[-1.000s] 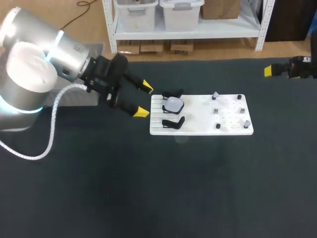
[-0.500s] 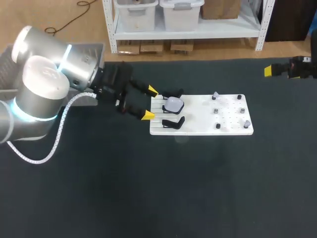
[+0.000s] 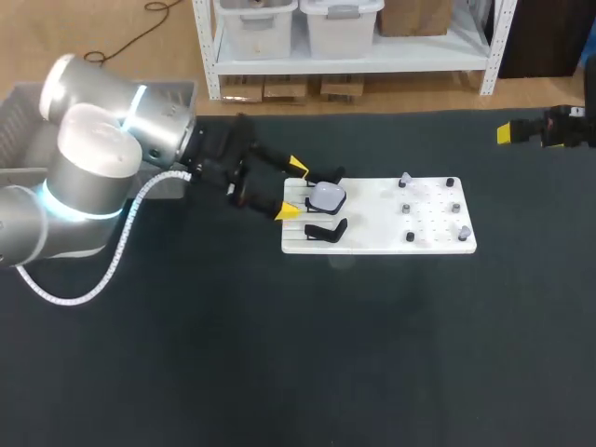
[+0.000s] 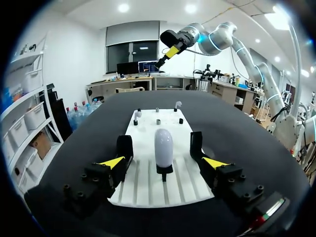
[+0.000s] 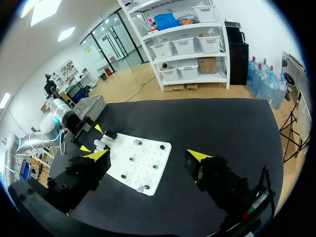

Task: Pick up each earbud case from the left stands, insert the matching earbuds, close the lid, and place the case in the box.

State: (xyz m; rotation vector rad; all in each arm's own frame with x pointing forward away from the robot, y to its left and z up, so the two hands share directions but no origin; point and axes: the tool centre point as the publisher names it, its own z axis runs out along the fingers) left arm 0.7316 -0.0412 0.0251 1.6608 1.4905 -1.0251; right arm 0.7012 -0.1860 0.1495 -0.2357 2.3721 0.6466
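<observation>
left claw (image 3: pixel 292 190): wide open, nothing in it. The yellow tips hang over the 9 o'clock edge of the board, touching nothing.
case (image 3: pixel 327 196): the white rounded one, sitting on the middle holder at the 9 o'clock end of the board. From my left wrist it's dead ahead at 12 o'clock, standing upright, just past my tips and lined up with the gap between them. Not gripped.
empty stands (image 3: pixel 326 230): two black ones, at 12 and 6 o'clock of the case and close beside it. Neither has a case on it.
board (image 3: pixel 372 223): flat white plate in the middle of the table, slotted at the case end.
pegs (image 3: pixel 407 208): little dark studs across the 3 o'clock half of the board. A couple have something pale on them. Could be earbuds, but they're too small for me to tell.
right claw (image 5: pixel 148 155): also wide open and empty. It's parked way out at about 2 o'clock from the board, near the far edge of the table, well apart from everything.
box (image 5: pixel 91 104): grey bin off at roughly 10 o'clock from the board, behind my left arm. Can't see what's in it.
table (image 3: pixel 279 354): black top.
</observation>
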